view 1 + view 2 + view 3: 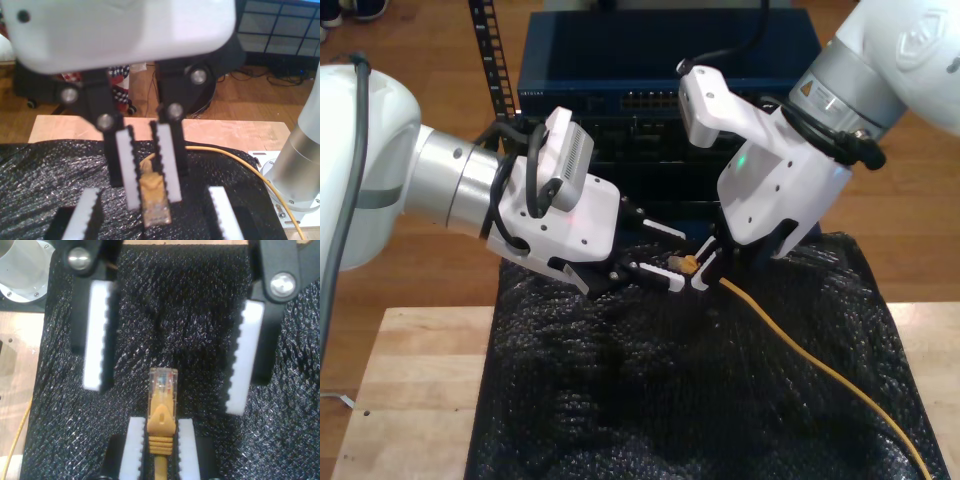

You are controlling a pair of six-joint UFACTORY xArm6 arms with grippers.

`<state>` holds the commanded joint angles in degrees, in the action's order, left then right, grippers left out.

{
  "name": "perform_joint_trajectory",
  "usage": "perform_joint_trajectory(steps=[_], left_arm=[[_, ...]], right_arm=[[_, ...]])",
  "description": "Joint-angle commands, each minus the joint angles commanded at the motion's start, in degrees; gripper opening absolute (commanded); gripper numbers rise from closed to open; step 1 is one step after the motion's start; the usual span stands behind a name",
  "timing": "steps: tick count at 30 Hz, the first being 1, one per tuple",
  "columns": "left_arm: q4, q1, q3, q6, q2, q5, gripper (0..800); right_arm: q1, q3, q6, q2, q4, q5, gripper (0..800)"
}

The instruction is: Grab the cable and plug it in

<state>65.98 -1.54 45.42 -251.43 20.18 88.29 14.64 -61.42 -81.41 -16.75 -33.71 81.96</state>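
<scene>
Black wrap [620, 400] covers the wooden table [410, 400], and a dark network box [620, 70] stands behind it. On the exterior view's left, my first gripper [665, 258] has its jaws wide open on both sides of the plug [163, 382], and it holds nothing. In the middle, the clear plug is above the wrap and points toward this open gripper. On the exterior view's right, my second gripper [160, 422] is closed on the yellow boot just behind the plug. The cable [820, 365] runs from there down to the exterior view's right over the wrap. We judge the cable light and floppy, and the plug small, hard and a little fragile at its clip. We think the best place to grip is the boot.
</scene>
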Motion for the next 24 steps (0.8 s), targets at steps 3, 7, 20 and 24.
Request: perform_joint_trajectory(steps=[3,7,20,24], left_arm=[[0.18,-0.09,0.0,-1.14,-0.09,0.09,448],[0.18,-0.09,0.0,-2.9,-0.35,0.44,437],[0.53,-0.18,0.09,-3.25,-0.7,1.67,337],[0.53,-0.18,0.0,-3.25,-0.7,1.32,292]], right_arm=[[0.0,0.0,-0.09,0.0,0.09,0.0,26],[0.09,0.0,-0.09,0.0,0.09,0.0,26],[0.0,0.0,-0.09,-0.09,0.09,-0.09,26],[0.0,0.0,-0.09,-0.09,0.09,-0.09,26]])
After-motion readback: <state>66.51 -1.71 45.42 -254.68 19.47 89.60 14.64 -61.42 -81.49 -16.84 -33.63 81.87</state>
